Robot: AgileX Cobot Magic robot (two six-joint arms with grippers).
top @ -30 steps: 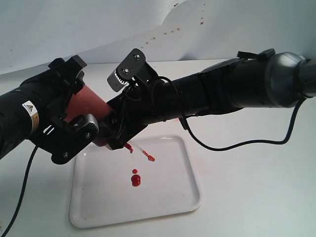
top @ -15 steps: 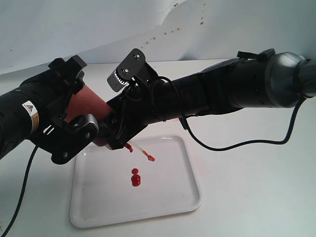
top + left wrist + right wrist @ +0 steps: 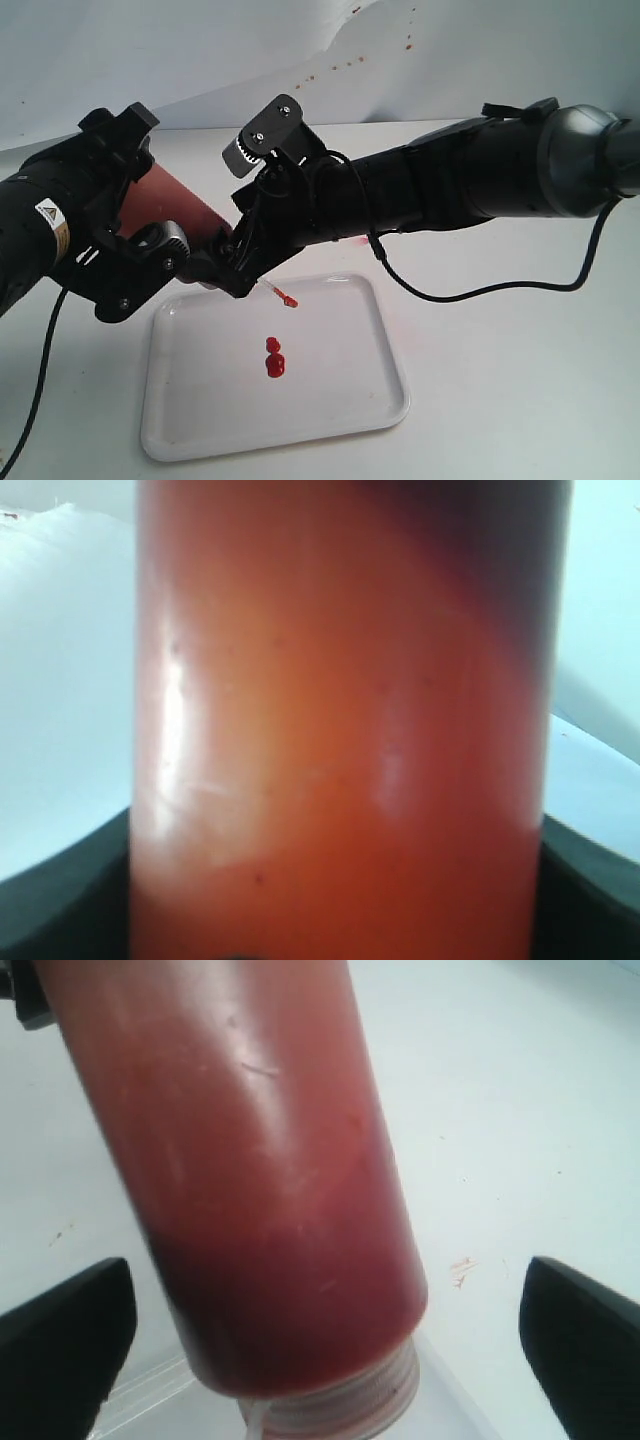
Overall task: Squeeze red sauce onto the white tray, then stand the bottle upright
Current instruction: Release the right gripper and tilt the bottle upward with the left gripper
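Observation:
The bottle (image 3: 170,205) hangs tilted above the far left corner of the white tray (image 3: 340,400), its red-stained nozzle (image 3: 283,296) pointing down and right over the tray. My left gripper (image 3: 140,195) is shut on the bottle's upper body, and the orange-red plastic (image 3: 340,730) fills the left wrist view. My right gripper (image 3: 232,262) stands open around the cap end. Its dark fingers (image 3: 65,1330) are well apart from the bottle (image 3: 260,1180) and the whitish screw cap (image 3: 345,1405). Two touching blobs of red sauce (image 3: 273,358) lie mid-tray.
A white backdrop sheet with small red splatters (image 3: 338,66) hangs behind the table. A black cable (image 3: 480,290) loops from the right arm over the table. A tiny pink-red smear (image 3: 462,1268) marks the table beside the tray.
The left arm and the bottle have shifted slightly up and to the left. The falling drop has landed beside the first blob.

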